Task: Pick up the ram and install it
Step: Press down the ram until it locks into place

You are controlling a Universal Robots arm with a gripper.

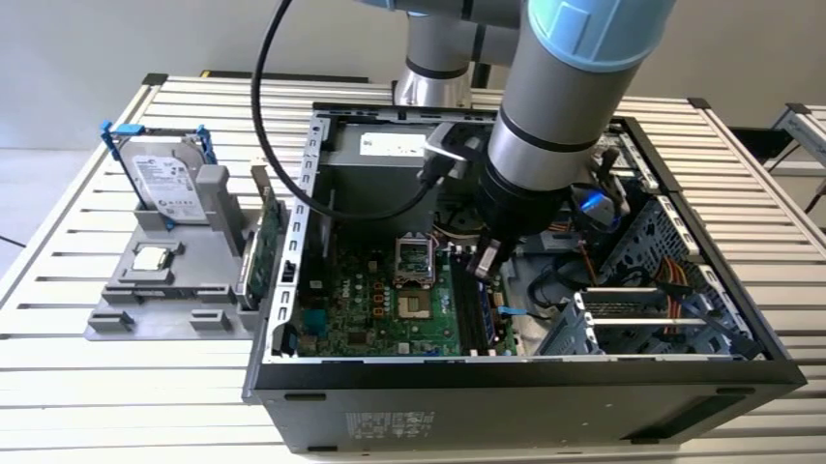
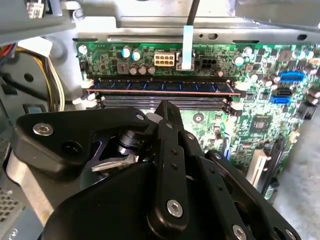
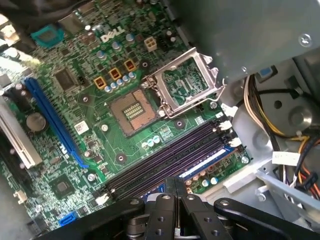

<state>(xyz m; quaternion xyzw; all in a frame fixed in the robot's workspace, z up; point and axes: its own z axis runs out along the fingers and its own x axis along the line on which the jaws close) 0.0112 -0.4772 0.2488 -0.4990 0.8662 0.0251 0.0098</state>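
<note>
I am hanging inside the open computer case (image 1: 516, 387), which stands on the slatted surface (image 1: 77, 387). My fingers (image 2: 170, 150) are clenched together with nothing between them, forming one blunt tip. The ram (image 2: 160, 87) is not in my grasp. In the second wrist view it is standing on edge in the memory slot furthest from me on the motherboard (image 1: 374, 309). Its copper-coloured edge is running along the slot, and the empty memory slots (image 3: 165, 160) are lying just beside it.

I am judging this to be the seating step, where the stick gets pushed home with the closed tip. I cannot tell whether I am touching it; my tip seems to be hovering just on the near side of it.

To do this well, I am thinking about staying square over the top edge of the stick and pressing straight down, not at a slant. The white end latch (image 2: 86, 84) is what I am watching, since I cannot tell whether it is fully closed. Pressing off-centre could tilt the stick or load the board unevenly. I am also minding the cables towards the exterior view's right.
</note>
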